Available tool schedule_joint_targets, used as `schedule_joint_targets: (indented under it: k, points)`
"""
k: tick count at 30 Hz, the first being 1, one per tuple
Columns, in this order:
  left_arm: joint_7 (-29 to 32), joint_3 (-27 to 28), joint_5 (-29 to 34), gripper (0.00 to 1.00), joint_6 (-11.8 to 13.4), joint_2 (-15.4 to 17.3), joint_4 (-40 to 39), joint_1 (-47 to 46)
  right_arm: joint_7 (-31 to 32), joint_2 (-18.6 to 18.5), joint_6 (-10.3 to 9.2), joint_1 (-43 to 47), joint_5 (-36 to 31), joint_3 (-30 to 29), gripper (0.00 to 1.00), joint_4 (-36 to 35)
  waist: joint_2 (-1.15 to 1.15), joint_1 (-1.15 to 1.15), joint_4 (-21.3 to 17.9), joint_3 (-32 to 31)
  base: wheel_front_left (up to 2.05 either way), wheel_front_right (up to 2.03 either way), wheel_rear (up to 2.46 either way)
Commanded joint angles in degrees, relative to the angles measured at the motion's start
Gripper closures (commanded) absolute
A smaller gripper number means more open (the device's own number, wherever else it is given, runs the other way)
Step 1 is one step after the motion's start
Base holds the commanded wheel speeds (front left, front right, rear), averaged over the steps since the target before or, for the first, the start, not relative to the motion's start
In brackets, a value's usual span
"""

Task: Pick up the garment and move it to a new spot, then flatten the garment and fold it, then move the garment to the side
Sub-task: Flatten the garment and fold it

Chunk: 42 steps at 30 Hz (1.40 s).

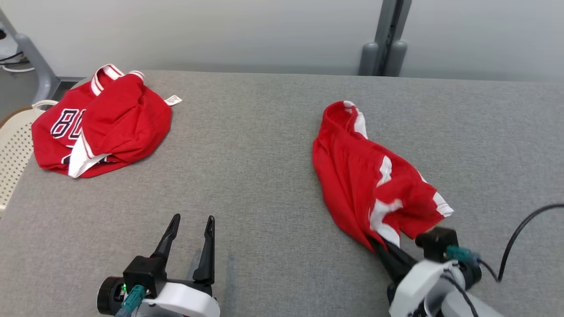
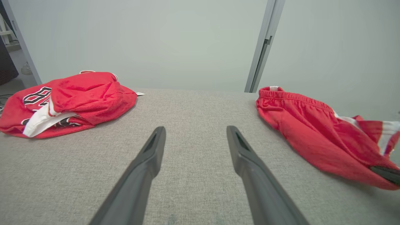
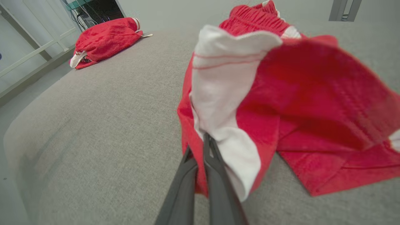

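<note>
The garment (image 1: 361, 176), red shorts with white trim, lies crumpled on the right half of the grey table (image 1: 255, 145). My right gripper (image 1: 380, 244) is shut on its near hem, and that edge is lifted. Up close, the two fingers pinch the red and white cloth (image 3: 218, 103) where my right gripper (image 3: 203, 140) meets it. My left gripper (image 1: 190, 223) stands open over bare table at the lower left, well apart from the shorts (image 2: 315, 131). Between its spread fingers (image 2: 147, 159) there is nothing.
A second red piece, a jersey (image 1: 99, 123) with black numbers, is bunched at the table's far left corner. A cream perforated basket (image 1: 13, 149) stands beyond the left edge. A grey post (image 1: 383, 39) rises behind the table. A black cable (image 1: 520, 233) loops by my right wrist.
</note>
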Motion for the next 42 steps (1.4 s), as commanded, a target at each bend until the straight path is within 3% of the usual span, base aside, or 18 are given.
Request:
schedule_joint_targets:
  k: [1,6,8,9,10,11,12,23,28,36,37,38,39,40,41,42]
  points:
    - [0.0,0.3,0.5,0.0,-0.2,0.2,-0.2,0.5,-0.5,-0.3,0.13,1.3,-1.2,-0.6,1.0,0.5,0.0,0.0,-0.8,-0.1,0.0,0.0,0.0]
    - [0.0,0.8,0.8,0.0,-0.4,0.2,-0.2,0.7,-0.5,-0.3,0.11,6.1,-5.5,-7.3,1.0,0.5,0.0,0.0,-3.1,-0.2,0.0,0.0,0.0]
    - [0.0,0.9,0.9,0.0,-0.5,0.2,-0.2,0.7,-0.5,0.2,0.11,8.2,-7.9,-10.3,0.73,0.0,0.0,0.0,-3.9,-0.3,0.0,0.0,0.0]
    - [0.0,1.0,1.0,0.0,-0.5,0.2,-0.1,0.7,-0.5,0.8,0.12,9.0,-8.6,-11.8,0.5,-0.7,0.0,0.0,-4.2,-0.3,0.0,0.0,0.0]
    - [0.0,0.9,1.0,0.0,-0.5,0.2,0.0,0.6,-0.5,1.3,0.12,9.7,-9.1,-13.5,0.2,-1.4,0.0,0.0,-4.5,-0.4,0.0,0.0,0.0]
    - [0.0,0.8,1.0,0.0,-0.6,0.2,0.1,0.5,-0.5,1.6,0.12,10.6,-9.7,-14.8,0.2,-2.1,0.0,0.0,-4.7,-0.4,0.0,0.0,0.0]
    - [0.0,0.8,0.9,0.0,-0.7,0.2,0.2,0.4,-0.5,2.0,0.12,11.5,-10.3,-15.9,0.0,-2.5,0.0,0.0,-4.8,-0.5,0.0,0.0,0.0]
    - [0.0,1.0,0.8,0.0,-0.6,0.2,0.4,0.8,-0.5,5.8,0.13,19.9,-12.3,-30.8,0.0,-14.3,0.0,0.0,-4.9,-1.4,0.0,0.0,0.0]
    - [0.0,0.6,0.7,0.0,-0.7,0.2,0.3,0.5,-0.1,4.8,0.13,19.5,-13.5,-30.3,0.0,-17.2,0.0,0.0,-4.1,-1.5,0.0,0.0,0.0]
    - [0.0,0.3,0.6,0.0,-0.4,0.2,0.3,-0.3,4.9,0.9,0.09,13.6,-20.1,-28.3,0.0,-13.3,0.0,0.0,-2.4,-0.9,0.0,0.0,0.0]
    - [0.0,0.3,0.5,0.0,-0.4,0.2,0.3,-0.4,6.3,0.3,0.09,13.1,-20.5,-27.4,0.17,-12.6,0.0,0.0,-2.2,-0.8,0.0,0.0,0.0]
    - [0.0,0.3,0.4,0.0,-0.3,0.2,0.3,-0.4,7.2,-0.1,0.09,12.4,-20.7,-26.9,0.5,-12.3,0.0,0.0,-2.0,-0.8,0.0,0.0,0.0]
    - [0.0,0.3,0.4,0.0,-0.2,0.2,0.2,-0.5,8.0,-0.3,0.09,12.0,-20.4,-26.8,0.62,-12.0,0.0,0.0,-1.8,-0.8,0.0,0.0,0.0]
    - [0.0,0.3,0.4,0.0,-0.2,0.2,0.2,-0.5,8.4,-0.5,0.09,11.9,-20.1,-26.7,0.92,-11.9,0.0,0.0,-1.7,-0.7,0.0,0.0,0.0]
    - [0.0,0.4,0.4,0.0,-0.1,0.2,0.2,-0.4,8.3,-0.7,0.09,11.7,-19.7,-26.7,1.0,-12.2,0.0,0.0,-1.7,-0.7,0.0,0.0,0.0]
    - [0.0,0.5,0.4,0.0,-0.1,0.2,0.1,-0.4,8.4,-0.9,0.09,11.8,-19.1,-27.0,1.0,-12.4,0.0,0.0,-1.6,-0.7,0.0,0.0,0.0]
